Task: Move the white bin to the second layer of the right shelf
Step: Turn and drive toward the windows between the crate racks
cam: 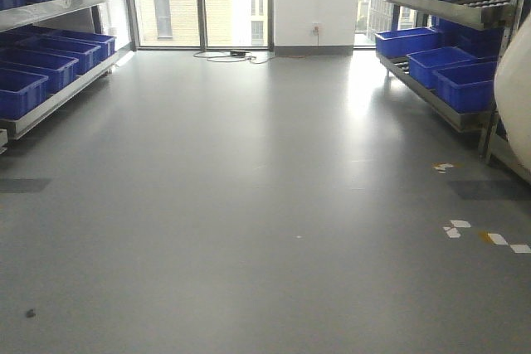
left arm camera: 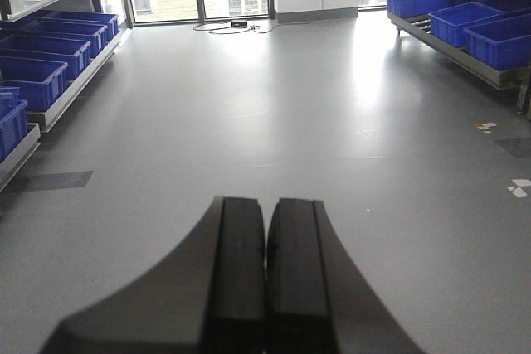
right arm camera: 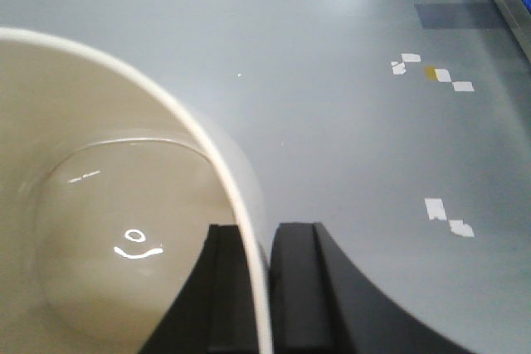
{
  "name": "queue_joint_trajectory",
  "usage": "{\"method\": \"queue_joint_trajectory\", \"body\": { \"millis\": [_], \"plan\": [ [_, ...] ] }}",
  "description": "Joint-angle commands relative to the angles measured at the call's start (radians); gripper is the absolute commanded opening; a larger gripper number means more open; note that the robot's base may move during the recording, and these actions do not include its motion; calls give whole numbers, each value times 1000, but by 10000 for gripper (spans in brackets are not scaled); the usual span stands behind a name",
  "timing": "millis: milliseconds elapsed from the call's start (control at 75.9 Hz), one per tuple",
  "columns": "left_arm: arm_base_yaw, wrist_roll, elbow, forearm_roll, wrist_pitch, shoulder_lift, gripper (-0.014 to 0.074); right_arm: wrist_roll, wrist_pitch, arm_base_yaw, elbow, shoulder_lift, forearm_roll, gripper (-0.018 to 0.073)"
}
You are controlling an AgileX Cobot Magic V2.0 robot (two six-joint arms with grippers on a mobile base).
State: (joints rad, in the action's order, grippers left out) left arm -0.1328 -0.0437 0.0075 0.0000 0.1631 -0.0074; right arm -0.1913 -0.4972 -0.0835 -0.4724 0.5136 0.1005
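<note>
white bin (right arm camera: 99, 205): lower left, rim clamped in right gripper (right arm camera: 262, 242) (one finger inside)
left gripper (left arm camera: 265, 213): fingers pressed together

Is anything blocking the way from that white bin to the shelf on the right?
Nothing visible does: the floor shows only flat tape scraps. The right gripper pinches the bin by its rim. On the right shelf, though, blue crates crowd the tiers.
</note>
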Motion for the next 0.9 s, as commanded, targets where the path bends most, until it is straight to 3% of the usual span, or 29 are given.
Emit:
{"method": "queue_joint_trajectory", "body": {
  "millis": [0,882],
  "plan": [
    [-3,5,37,0,-86,-14,85,8,89,5,-32,1,5,27],
    [-3,5,37,0,-86,-14,85,8,89,5,-32,1,5,27]
  ]
}}
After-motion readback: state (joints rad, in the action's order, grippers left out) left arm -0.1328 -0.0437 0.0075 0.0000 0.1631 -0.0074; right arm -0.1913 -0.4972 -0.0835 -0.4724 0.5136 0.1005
